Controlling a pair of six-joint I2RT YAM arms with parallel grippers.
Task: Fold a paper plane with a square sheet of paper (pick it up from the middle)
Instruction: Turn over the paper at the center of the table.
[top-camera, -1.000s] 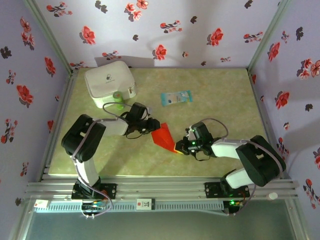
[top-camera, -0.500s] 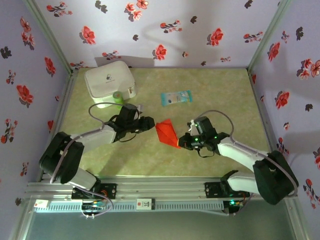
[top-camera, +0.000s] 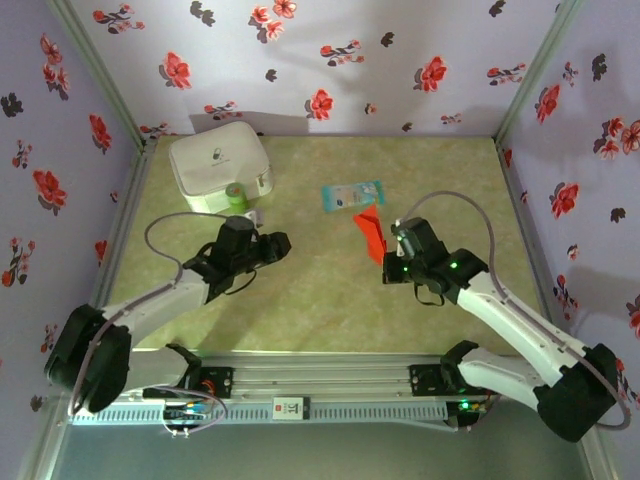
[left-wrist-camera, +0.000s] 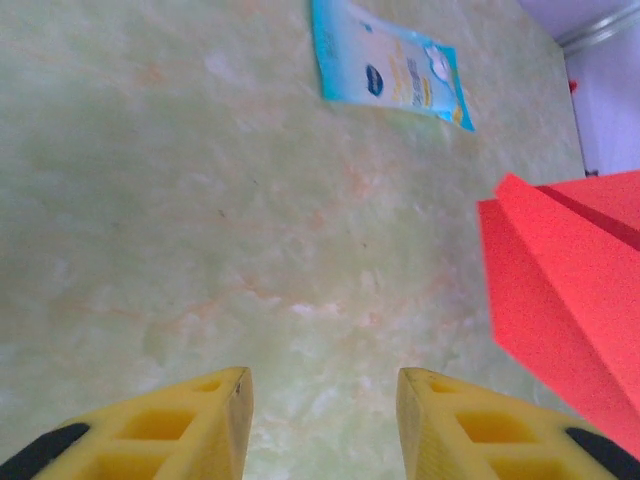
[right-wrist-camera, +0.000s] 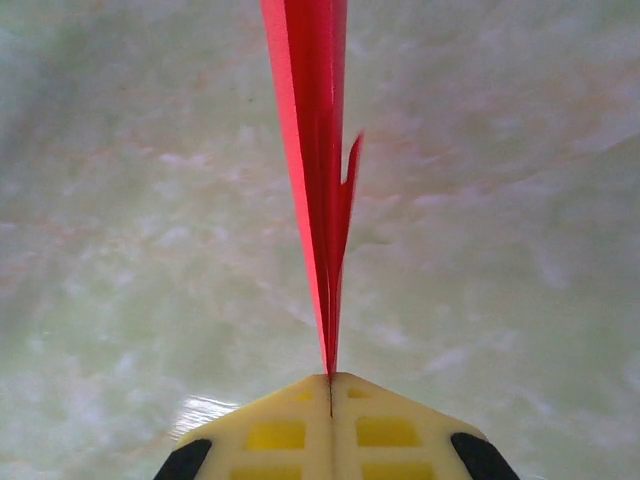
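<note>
At the right gripper (right-wrist-camera: 330, 385), the 2 yellow fingers were pressed together on the near end of the plane (right-wrist-camera: 318, 150). The folded red layers were pinched edge-on between them, and the dart ran straight out ahead over the table (right-wrist-camera: 120, 250). Partway along, 1 loose layer stood off to the right of the main fold.

From above, this gripper (top-camera: 384, 260) sat right of the table's centre. The plane (top-camera: 369, 230) pointed away from the arms, its far end close to the blue packet (top-camera: 352, 194) without clearly touching it. Whether the paper's lower edge brushed the table could not be told.

The left gripper (left-wrist-camera: 320, 385) had its fingers apart with nothing between them, only bare table below. The plane (left-wrist-camera: 570, 290) showed as a broad red face off to its right, well clear of the fingers. From above, this gripper (top-camera: 272, 246) was left of centre, near the white case (top-camera: 218, 165).

The plane hung from 1 narrow pinch at its end, so the likely failure was the thin paper sliding or pivoting in that grip during any quick swing. The loose layer could spring wider and undo the creases. If the plane was lowered tip first, the point could crumple against the table or catch the packet.
</note>
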